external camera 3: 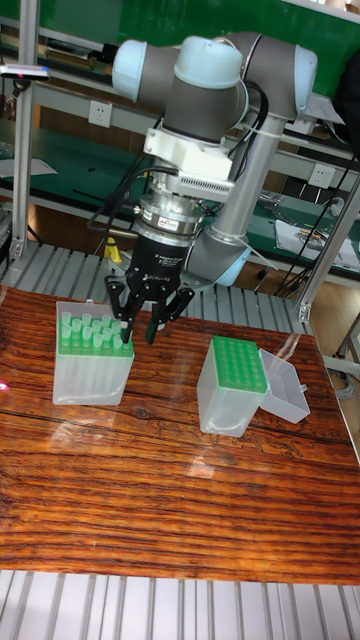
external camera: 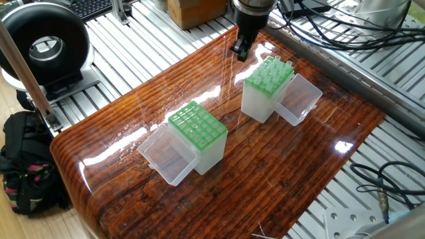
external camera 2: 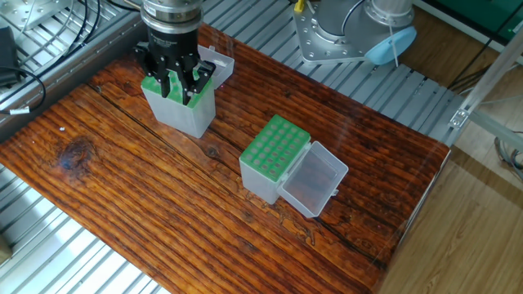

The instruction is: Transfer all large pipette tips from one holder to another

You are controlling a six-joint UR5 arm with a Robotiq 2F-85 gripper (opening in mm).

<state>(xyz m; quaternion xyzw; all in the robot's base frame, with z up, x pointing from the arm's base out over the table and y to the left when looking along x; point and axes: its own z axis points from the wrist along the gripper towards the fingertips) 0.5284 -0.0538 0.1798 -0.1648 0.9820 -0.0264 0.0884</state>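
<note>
Several large pipette tips (external camera: pixel 271 69) stand upright in the green grid of a white holder (external camera: pixel 260 101) at the back of the table. Their whitish tops also show in the tall fixed view, large pipette tips (external camera 3: pixel 82 331). My gripper (external camera: pixel 240 49) hangs just above that holder's edge, gripper (external camera 2: pixel 176 82), gripper (external camera 3: pixel 140 330). Its fingers are spread open with nothing between them. A second holder (external camera: pixel 197 131) with an empty green grid stands nearer the table's middle, second holder (external camera 2: pixel 272 157), second holder (external camera 3: pixel 231 383). The gripper hides part of the tip rows in the other fixed view.
Each holder has a clear hinged lid lying open beside it, lid (external camera: pixel 300 99) and lid (external camera: pixel 161 155). The wooden table (external camera 2: pixel 155 204) is ringed by aluminium rails. Cables (external camera: pixel 332 26) lie at the back, and a black ring light (external camera: pixel 41 46) stands at the left.
</note>
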